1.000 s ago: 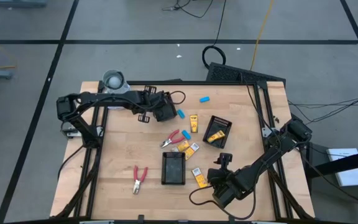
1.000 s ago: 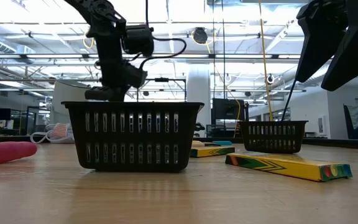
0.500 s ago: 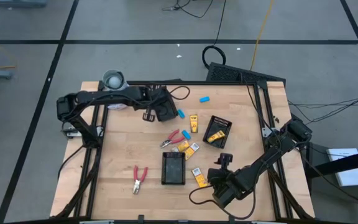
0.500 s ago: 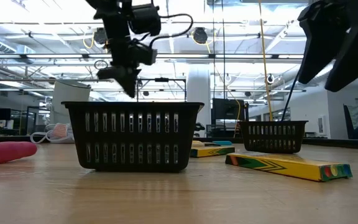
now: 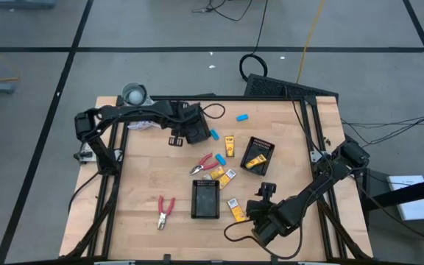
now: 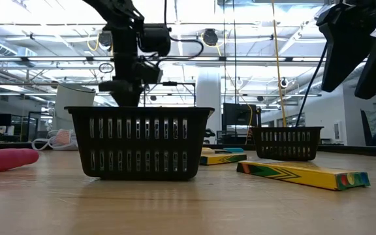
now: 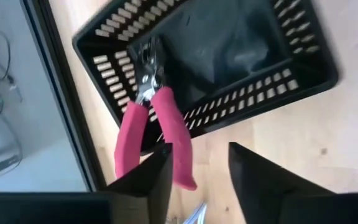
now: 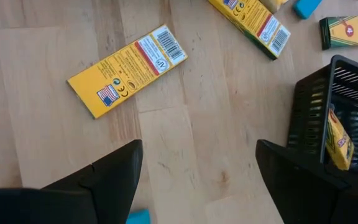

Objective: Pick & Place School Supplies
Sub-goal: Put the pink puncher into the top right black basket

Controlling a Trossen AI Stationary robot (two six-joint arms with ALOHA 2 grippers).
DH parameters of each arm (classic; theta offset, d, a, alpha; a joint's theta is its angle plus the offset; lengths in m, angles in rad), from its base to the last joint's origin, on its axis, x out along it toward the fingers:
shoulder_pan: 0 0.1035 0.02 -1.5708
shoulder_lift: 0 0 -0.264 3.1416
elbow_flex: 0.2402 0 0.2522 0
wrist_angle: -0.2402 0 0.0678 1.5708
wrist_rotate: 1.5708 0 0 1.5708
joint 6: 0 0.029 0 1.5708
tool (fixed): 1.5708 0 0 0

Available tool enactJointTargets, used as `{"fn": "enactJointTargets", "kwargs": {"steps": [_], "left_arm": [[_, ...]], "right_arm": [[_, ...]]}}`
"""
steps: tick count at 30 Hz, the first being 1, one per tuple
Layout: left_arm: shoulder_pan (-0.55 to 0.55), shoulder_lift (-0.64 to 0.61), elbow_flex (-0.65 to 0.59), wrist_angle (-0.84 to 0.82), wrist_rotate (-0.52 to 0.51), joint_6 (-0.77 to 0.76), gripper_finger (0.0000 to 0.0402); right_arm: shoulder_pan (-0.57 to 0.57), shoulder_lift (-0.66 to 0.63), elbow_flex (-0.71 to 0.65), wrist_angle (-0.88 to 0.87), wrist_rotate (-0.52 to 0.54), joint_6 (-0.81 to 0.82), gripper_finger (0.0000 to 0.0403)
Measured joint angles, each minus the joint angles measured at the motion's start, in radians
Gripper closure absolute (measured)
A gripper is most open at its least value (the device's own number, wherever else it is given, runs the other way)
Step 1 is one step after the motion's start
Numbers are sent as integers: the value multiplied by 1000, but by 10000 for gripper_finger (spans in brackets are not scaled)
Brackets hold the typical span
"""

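The left gripper (image 5: 174, 138) is hovering open and empty, far-left of the middle basket (image 5: 205, 199), looking toward red pliers (image 7: 156, 127) propped on a basket rim. Next, probably, descending to grasp them. The right gripper (image 5: 266, 192) is waiting open beside a yellow box (image 8: 127, 70).

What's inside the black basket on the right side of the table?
A yellow box leans inside the black basket. Its slotted wall hides some of the floor, so anything small there can't be seen.

Table (image 8: 185, 137): pale, matt wood planks. Basket (image 7: 303, 68): black slotted plastic. Pliers (image 7: 157, 121): bright metal jaws, smooth pink-red handles. Crayon box (image 8: 128, 70): printed yellow cardboard.
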Motion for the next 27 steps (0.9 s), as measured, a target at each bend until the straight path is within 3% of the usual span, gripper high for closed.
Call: {"fn": "enactJointTargets", "kwargs": {"steps": [12,27], "left_arm": [[22,27,0,2,-16,9,218],[61,59,-1,10,53,13,218]], "right_arm": [[0,0,0,-5,-23,0,97],[0,0,0,-18,-23,0,97]]}}
